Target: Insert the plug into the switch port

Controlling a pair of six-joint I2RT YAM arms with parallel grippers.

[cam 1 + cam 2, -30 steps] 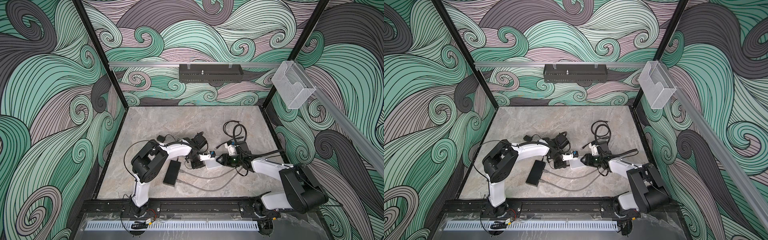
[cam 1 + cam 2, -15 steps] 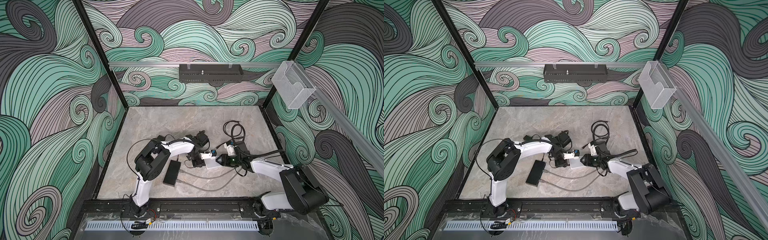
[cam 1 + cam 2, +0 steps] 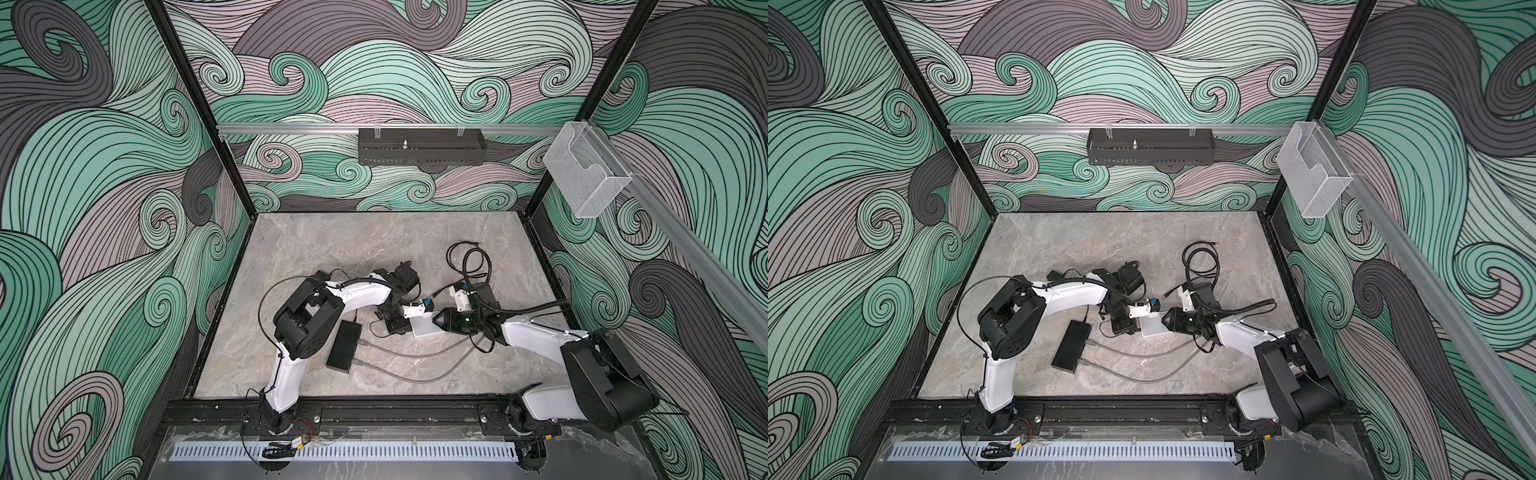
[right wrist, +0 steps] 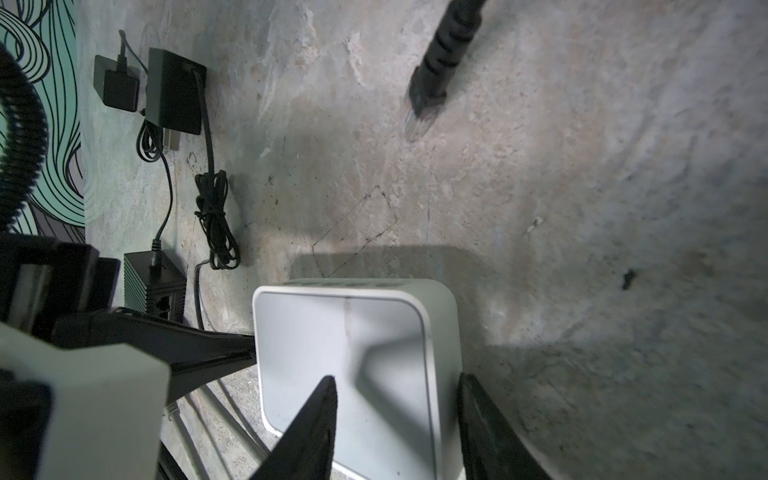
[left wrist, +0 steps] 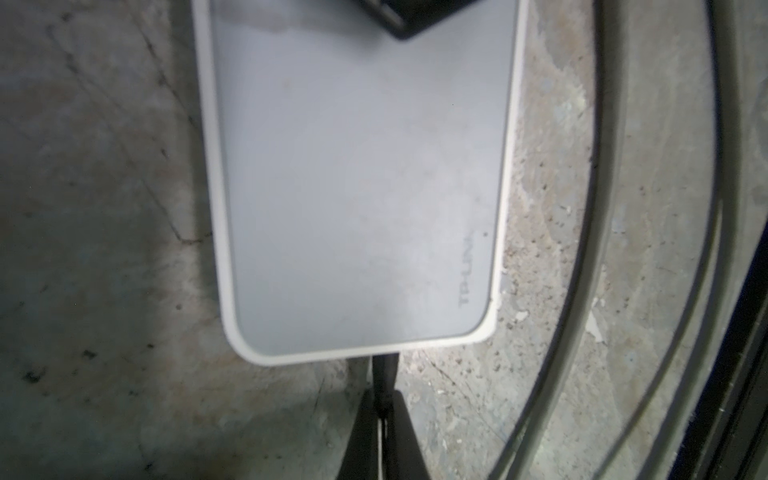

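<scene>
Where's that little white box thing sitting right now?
In both top views the white switch lies on the stone floor near the middle, between the two arms. The right tool grips one end, and the left tool holds a plug at its opposite edge.

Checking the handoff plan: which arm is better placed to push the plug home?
Left: the left gripper is shut on the plug at the switch edge; the right gripper braces the switch.

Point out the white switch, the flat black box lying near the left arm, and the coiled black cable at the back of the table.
white switch (image 5: pixel 357 178): left wrist view, middle of its grey top face.
flat black box (image 3: pixel 344 346): a top view, centre of its top.
coiled black cable (image 3: pixel 469 259): a top view, on the loop's strand.
</scene>
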